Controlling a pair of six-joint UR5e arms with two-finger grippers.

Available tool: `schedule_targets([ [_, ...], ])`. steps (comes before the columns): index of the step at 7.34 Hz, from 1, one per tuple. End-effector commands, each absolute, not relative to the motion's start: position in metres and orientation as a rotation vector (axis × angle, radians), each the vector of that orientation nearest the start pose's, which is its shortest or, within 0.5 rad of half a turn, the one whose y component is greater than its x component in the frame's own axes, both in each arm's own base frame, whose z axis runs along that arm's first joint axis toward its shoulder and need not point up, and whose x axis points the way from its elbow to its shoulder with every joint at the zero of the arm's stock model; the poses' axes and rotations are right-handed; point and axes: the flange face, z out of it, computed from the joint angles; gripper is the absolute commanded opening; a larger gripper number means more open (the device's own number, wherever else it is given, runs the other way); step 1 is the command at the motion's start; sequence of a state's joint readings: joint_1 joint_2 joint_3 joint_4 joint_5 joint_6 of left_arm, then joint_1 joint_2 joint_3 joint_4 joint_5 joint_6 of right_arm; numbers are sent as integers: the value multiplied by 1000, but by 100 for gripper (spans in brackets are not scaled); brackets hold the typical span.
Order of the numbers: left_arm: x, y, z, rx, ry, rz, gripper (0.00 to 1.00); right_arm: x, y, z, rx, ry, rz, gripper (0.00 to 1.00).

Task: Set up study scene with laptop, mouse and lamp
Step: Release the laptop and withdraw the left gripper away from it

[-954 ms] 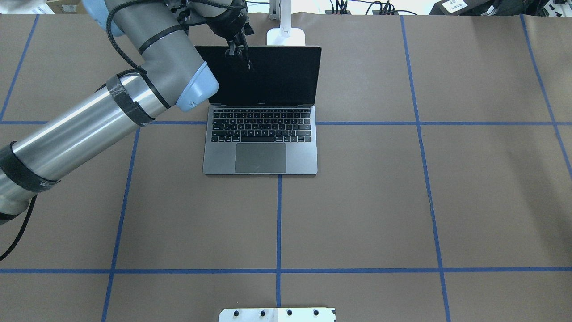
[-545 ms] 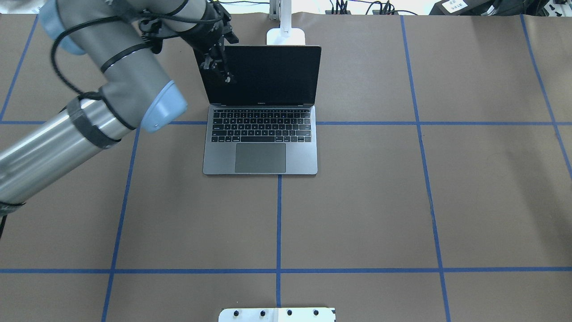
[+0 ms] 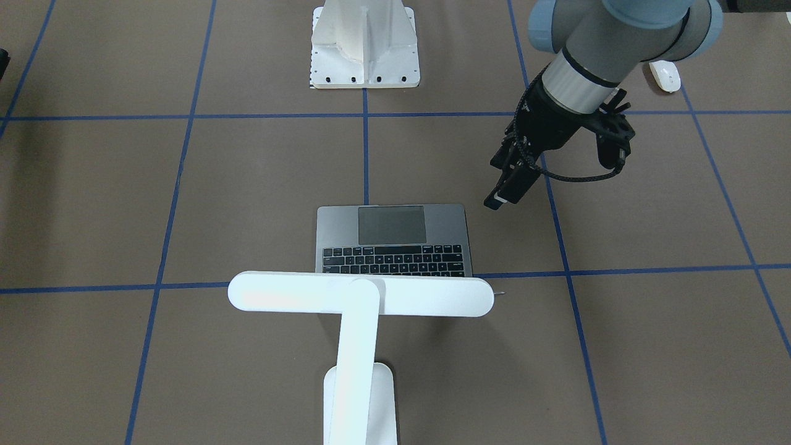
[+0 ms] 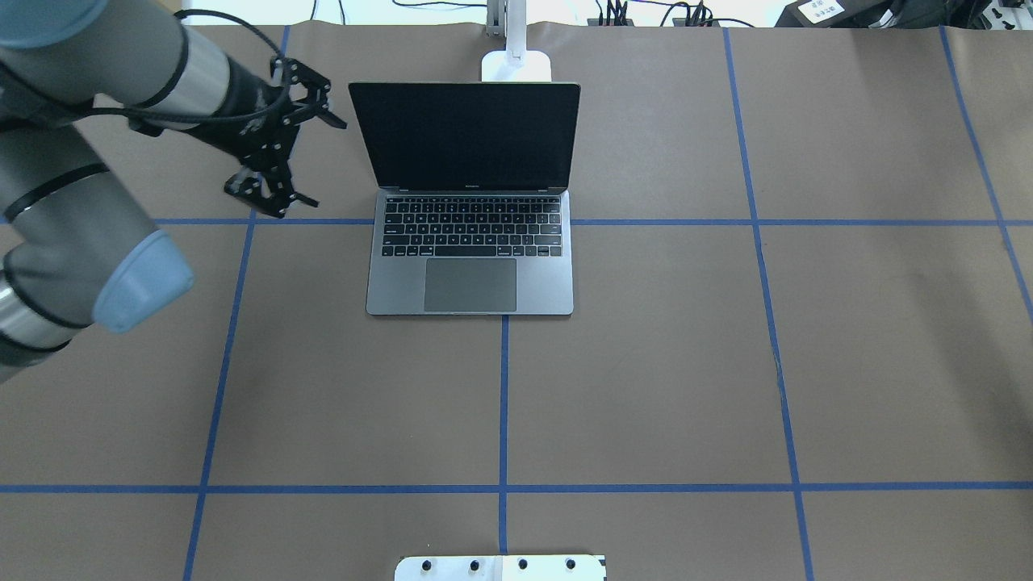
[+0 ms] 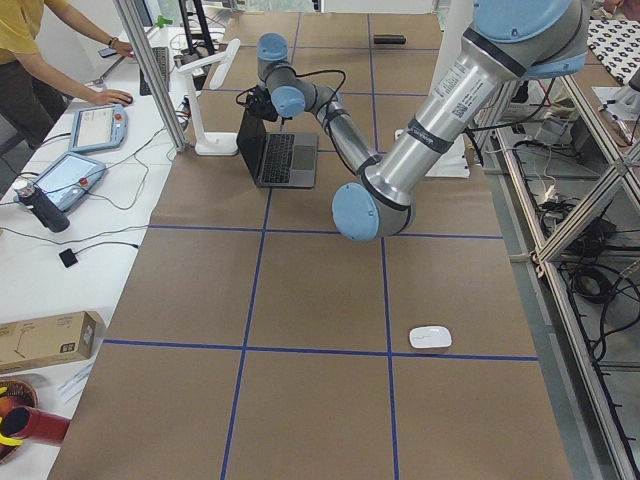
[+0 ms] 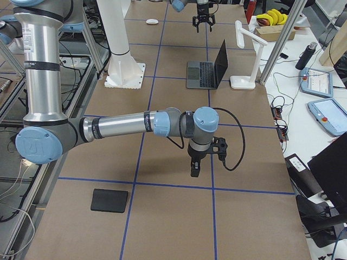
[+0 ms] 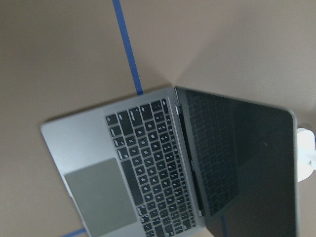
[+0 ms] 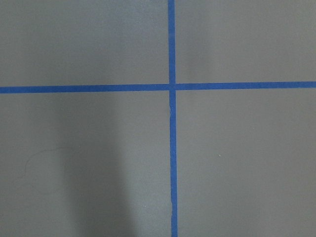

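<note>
The laptop (image 4: 470,278) lies open at the back centre of the table, with a dark screen. It also shows in the front view (image 3: 392,238) and the left wrist view (image 7: 98,148). The white lamp (image 3: 361,295) stands behind it, its bar head over the lid and its base (image 4: 516,66) at the table's far edge. The white mouse (image 3: 666,75) lies far off on my left side and also shows in the left side view (image 5: 430,337). My left gripper (image 4: 270,200) hangs open and empty, left of the laptop. My right gripper (image 6: 194,172) hovers over bare table, open and empty.
A white bolted pedestal (image 3: 364,46) stands at the near centre edge. A black mouse pad (image 6: 109,200) lies at the table's right end. Tablets, cables and a person's arms are on the side bench beyond the far edge (image 5: 95,125).
My left gripper has moved from the top of the laptop's screen to the left and nearer me, clear of the laptop. The laptop and lamp have not moved.
</note>
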State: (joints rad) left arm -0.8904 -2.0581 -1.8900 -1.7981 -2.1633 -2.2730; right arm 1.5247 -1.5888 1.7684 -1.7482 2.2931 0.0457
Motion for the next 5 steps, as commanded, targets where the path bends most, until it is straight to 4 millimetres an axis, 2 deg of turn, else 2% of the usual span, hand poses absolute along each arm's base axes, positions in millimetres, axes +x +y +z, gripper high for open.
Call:
schedule_targets([
  [1, 272, -478, 259, -338, 1057, -950, 100, 46, -463, 592, -25, -719, -10, 100],
  [2, 252, -468, 282, -275, 1020, -869, 100, 47, -442, 606, -56, -724, 3, 100],
  [3, 227, -465, 313, -212, 981, -797, 100, 49, -435, 609, -66, -723, 22, 100],
  [4, 197, -468, 342, -176, 958, -714, 100, 53, -420, 620, -88, -722, 38, 100],
  [5, 165, -471, 372, -134, 927, -663, 100, 53, -417, 622, -67, -719, 34, 100],
])
